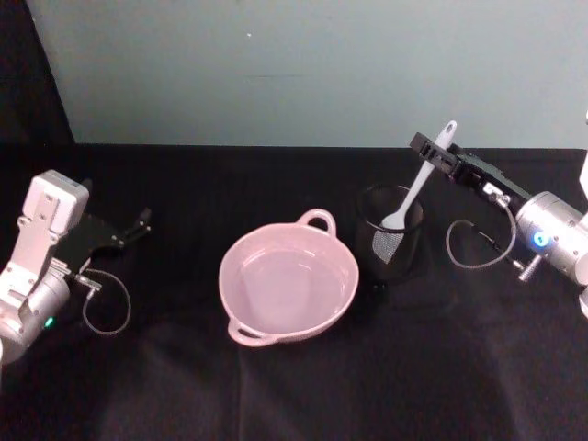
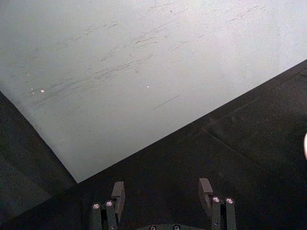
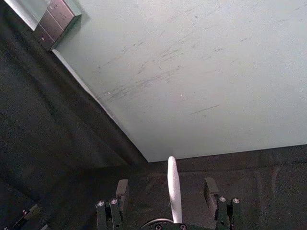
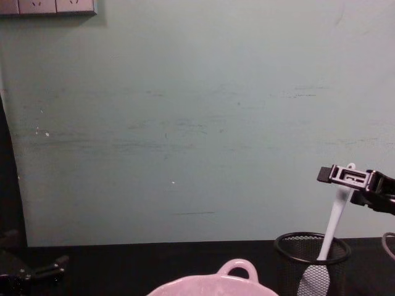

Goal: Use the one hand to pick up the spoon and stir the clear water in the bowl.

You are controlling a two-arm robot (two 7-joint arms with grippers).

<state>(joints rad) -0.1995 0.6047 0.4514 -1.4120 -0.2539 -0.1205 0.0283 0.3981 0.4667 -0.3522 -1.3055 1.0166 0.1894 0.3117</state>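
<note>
The right claw [image 1: 430, 152] reaches in from the right edge of the desk [image 1: 276, 395] and hangs high over it. Its fingers [image 3: 122, 189] are apart, with the upper handle of the spoon [image 1: 418, 188] standing between them. The right wrist view shows a gap on either side of the handle, so nothing is clamped yet. The claw sits near the handle tip, probably because that is the free part. The spoon stands scoop-down in a black mesh cup [image 1: 390, 241], leaning toward the far right corner, and the cup's rim bars any lower hold.

The bowl [image 1: 287, 283], pale pink with a sheen of clear water inside, sits in the middle of the desk. One of its loop handles points toward the far edge and one toward the near edge. The cup stands just beside it on the right; whether they touch I cannot tell. That closeness makes the carry short. Even so, I judge the spoon must rise straight out of the cup before swinging over, or the scoop may catch the mesh and tip it.

The left claw [image 1: 138, 225] rests low by the left edge, fingers apart and holding nothing, well away from the bowl. A pale green wall [image 1: 303, 64] rises behind the far edge.
</note>
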